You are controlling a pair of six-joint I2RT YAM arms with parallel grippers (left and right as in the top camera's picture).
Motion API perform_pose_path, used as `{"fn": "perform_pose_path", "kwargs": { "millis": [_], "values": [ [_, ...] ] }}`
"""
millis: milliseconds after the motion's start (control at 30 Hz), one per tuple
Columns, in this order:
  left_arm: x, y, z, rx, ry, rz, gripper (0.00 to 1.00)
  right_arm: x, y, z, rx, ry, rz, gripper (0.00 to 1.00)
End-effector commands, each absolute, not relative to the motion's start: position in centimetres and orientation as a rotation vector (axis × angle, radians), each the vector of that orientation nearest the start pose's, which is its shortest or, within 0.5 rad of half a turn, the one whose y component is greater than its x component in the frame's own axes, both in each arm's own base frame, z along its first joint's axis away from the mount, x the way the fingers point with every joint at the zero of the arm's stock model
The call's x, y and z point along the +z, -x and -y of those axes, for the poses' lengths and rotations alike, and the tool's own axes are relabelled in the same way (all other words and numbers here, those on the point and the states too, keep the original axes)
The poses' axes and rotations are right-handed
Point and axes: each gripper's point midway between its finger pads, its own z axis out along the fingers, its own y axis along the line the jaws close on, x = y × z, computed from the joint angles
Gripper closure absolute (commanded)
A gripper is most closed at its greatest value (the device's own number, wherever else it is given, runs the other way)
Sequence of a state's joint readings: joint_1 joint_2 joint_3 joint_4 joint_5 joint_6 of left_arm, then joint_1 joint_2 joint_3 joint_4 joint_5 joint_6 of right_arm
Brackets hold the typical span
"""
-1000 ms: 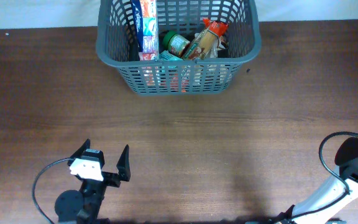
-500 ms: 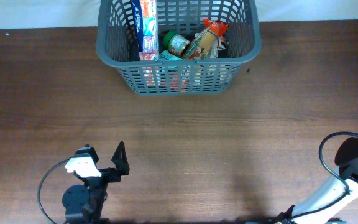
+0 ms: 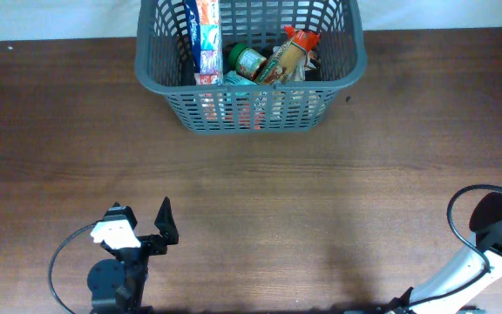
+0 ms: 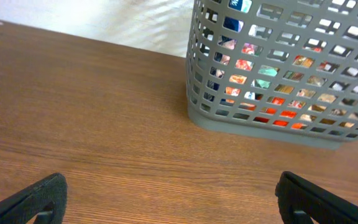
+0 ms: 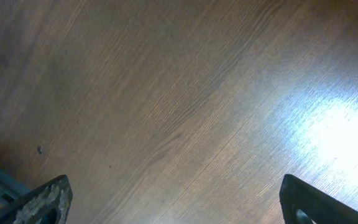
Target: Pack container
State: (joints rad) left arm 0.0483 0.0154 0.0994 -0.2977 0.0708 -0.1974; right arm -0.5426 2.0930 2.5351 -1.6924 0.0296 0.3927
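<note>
Packing looks all but finished: the container (image 3: 251, 109) sits at the far edge of the worktop (image 3: 321, 201), already holding a tall box (image 3: 207, 35), a green-lidded jar (image 3: 249, 61) and a packet (image 3: 288, 54). No loose goods show elsewhere in any view. The left end effector (image 3: 140, 211) hovers low at the near left, well apart from the container, spread wide and empty. The right end effector (image 5: 176, 202) likewise gapes over bare wood, gripping nothing. I judge the next move calls only for parking both arms, unless further goods lie out of view.
</note>
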Motion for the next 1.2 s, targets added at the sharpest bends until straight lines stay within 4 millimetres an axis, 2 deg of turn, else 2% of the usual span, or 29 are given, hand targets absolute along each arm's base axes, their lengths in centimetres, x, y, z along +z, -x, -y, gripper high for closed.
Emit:
{"fn": "perform_pose_path", "kwargs": {
  "millis": [0,167,1167],
  "values": [
    [14.47,-23.54,-0.22,-0.088,0.093,-1.778,0.01,27.16,-35.72,22.52,-0.094,-1.284,-2.510,0.01],
    [14.45,-23.53,-0.23,-0.020,0.009,-1.780,0.01,27.16,-35.71,22.51,-0.094,-1.284,-2.511,0.01],
    [14.55,-23.55,-0.10,-0.027,0.004,-1.777,0.01,27.16,-35.73,22.48,-0.094,-1.283,-2.511,0.01]
  ]
}}
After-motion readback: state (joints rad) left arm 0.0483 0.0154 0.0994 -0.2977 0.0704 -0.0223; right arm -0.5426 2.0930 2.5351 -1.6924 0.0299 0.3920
